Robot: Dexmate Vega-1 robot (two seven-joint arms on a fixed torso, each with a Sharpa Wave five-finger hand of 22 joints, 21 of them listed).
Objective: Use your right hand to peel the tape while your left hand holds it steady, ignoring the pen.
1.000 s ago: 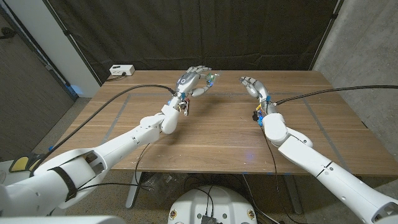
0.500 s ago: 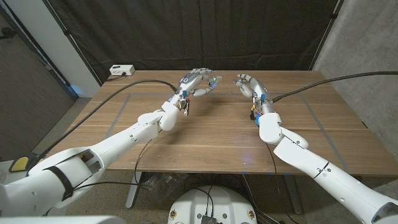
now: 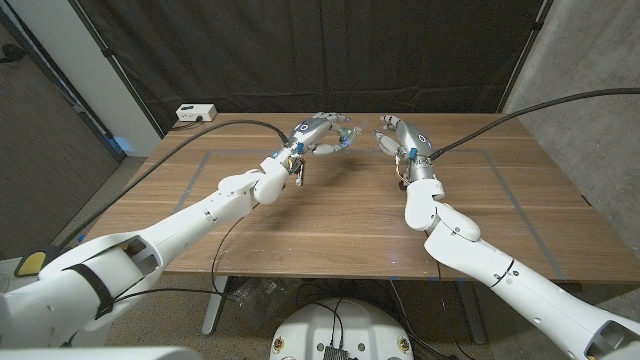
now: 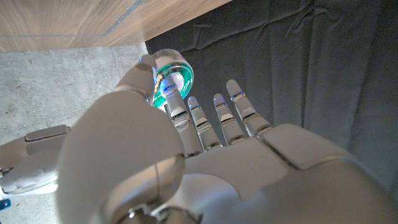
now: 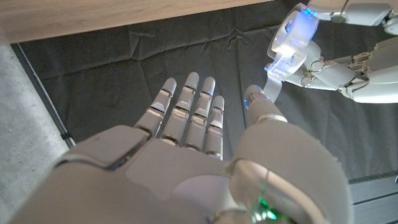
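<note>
My left hand [image 3: 316,132] is raised over the table's far middle and pinches a clear tape roll [image 3: 346,134] with a green inner label. The left wrist view shows the tape roll [image 4: 171,77] between thumb and a fingertip of my left hand [image 4: 186,162]. My right hand [image 3: 398,135] hovers just right of the roll, fingers apart. In the right wrist view a loose strip [image 5: 274,76] hangs from the tape roll [image 5: 293,30] down to the thumb tip of my right hand [image 5: 205,149]. I cannot tell whether it sticks there; the other fingers stay clear of it.
A white box [image 3: 196,113] with a cable sits at the table's back left corner. A black curtain [image 3: 300,50] hangs behind the wooden table [image 3: 330,225]. Black cables run from both wrists across the table.
My right hand has moved left and farther back, closing in on the tape roll. My left hand with the roll has shifted slightly right and down.
</note>
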